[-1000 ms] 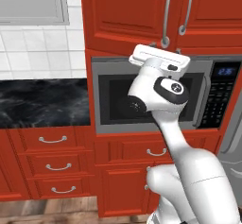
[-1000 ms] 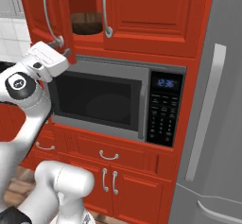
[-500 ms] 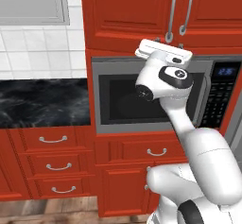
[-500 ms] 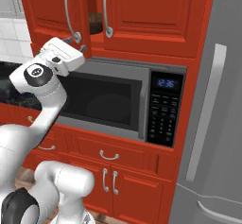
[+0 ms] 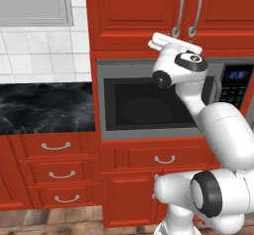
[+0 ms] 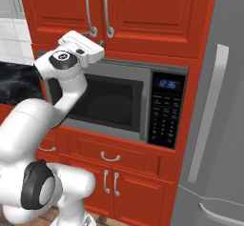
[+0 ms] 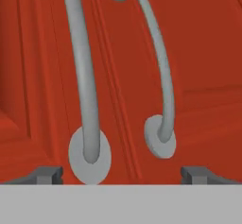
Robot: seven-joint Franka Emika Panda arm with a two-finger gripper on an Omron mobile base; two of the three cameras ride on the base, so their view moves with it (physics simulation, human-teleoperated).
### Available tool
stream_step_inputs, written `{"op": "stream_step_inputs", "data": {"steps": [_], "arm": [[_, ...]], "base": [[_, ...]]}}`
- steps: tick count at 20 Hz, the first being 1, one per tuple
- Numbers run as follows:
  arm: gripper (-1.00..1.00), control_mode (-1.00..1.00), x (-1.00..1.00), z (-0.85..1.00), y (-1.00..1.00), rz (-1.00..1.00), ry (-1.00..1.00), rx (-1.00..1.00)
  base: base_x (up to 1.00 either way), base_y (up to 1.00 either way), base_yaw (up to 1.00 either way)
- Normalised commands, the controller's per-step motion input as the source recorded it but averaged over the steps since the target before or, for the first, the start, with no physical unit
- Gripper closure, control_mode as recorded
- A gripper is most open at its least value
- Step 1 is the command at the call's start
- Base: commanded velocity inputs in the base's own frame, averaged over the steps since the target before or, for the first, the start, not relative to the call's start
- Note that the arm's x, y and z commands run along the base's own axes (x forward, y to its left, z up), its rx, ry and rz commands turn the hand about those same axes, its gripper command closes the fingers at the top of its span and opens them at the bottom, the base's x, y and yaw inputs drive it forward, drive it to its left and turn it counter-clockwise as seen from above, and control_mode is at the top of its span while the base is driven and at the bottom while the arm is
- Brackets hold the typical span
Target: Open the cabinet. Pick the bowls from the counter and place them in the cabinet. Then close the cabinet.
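Since a second ago the left door of the cabinet (image 6: pixel 114 10) has gone from ajar, with a bowl visible inside, to flush with the right one, so I'd say the closing step is basically done, assuming both bowls made it in. In that same second the arm swung right, toward the cabinet's middle, and now the jaws (image 7: pixel 121 173) sit right up against the bottom ends of the two handles. The left handle (image 7: pixel 84 76) comes down just inside the left fingertip (image 7: pixel 46 175), and the right handle (image 7: pixel 160 72) ends a bit inside the right fingertip (image 7: pixel 198 175). Jaws look spread wide with nothing pinched between them, so released, not grabbing either handle. Both handles run long-axis up and away from the jaws, vertical on the doors, bowing out from their round mounts, and they point straight up toward the top of the cabinet. The cabinet itself is directly ahead of and above the jaws, with the microwave (image 5: pixel 149 102) below them. The tabletop (image 5: pixel 47 107) is off to the jaws' left and lower down.
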Motion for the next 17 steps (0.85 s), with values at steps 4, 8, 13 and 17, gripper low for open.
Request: {"op": "stream_step_inputs", "data": {"steps": [4,8,13,17], "arm": [[-1.00,-1.00,0.91,0.00,-0.19,0.11,0.03,0.00],[-1.00,-1.00,0.95,-0.01,-0.51,0.20,0.09,0.02],[-1.00,-1.00,1.00,-0.06,-0.92,0.34,0.16,0.10],[-1.00,-1.00,1.00,-0.08,-1.00,0.29,0.05,0.12]], "base": [[0.00,0.00,0.00],[0.00,0.00,0.00],[0.00,0.00,0.00],[0.00,0.00,0.00]]}}
